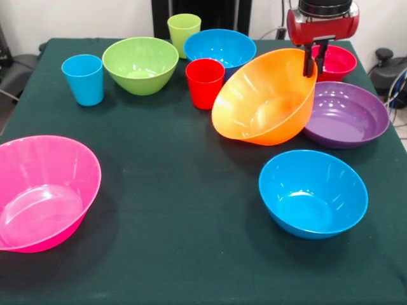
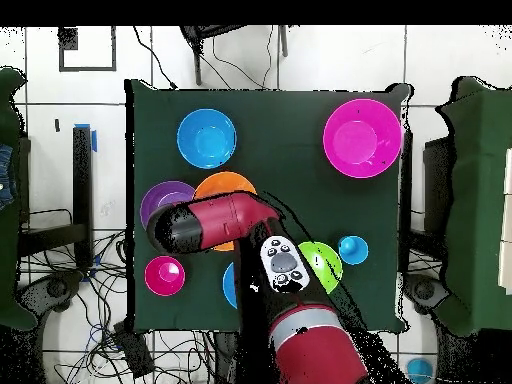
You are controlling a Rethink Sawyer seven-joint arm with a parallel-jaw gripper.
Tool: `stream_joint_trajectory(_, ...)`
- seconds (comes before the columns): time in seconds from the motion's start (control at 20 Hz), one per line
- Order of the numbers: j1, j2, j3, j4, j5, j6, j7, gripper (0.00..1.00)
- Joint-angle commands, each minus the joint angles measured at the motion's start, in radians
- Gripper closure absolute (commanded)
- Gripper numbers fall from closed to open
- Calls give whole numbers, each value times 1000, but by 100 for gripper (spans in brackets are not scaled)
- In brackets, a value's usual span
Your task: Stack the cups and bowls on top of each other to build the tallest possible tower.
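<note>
Front view: gripper [image 1: 315,62] fingers pinch the far rim of the orange bowl [image 1: 264,98], tilting it up off the table [image 1: 172,203]; purple bowl [image 1: 346,114] just beside, small red bowl [image 1: 336,61] right behind the fingers. Overhead view: arm [image 2: 205,225] covers the fingers; orange bowl [image 2: 224,186] peeks out beside it

Front camera faces the robot; overhead looks straight down on the table [image 1: 191,190].
</note>
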Motion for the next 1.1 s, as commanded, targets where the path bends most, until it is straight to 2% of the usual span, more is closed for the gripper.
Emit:
stream_joint_trajectory(0.05, -34, 26, 120, 47, 58, 88, -9, 100)
stream_joint_trajectory(0.4, -95, 42, 179, 88, 93, 54, -14, 100)
stream_joint_trajectory(0.8, -128, 45, 199, 93, 62, 67, -36, 100)
stream_joint_trajectory(1.1, -165, 58, 243, 107, 66, 81, -52, 100)
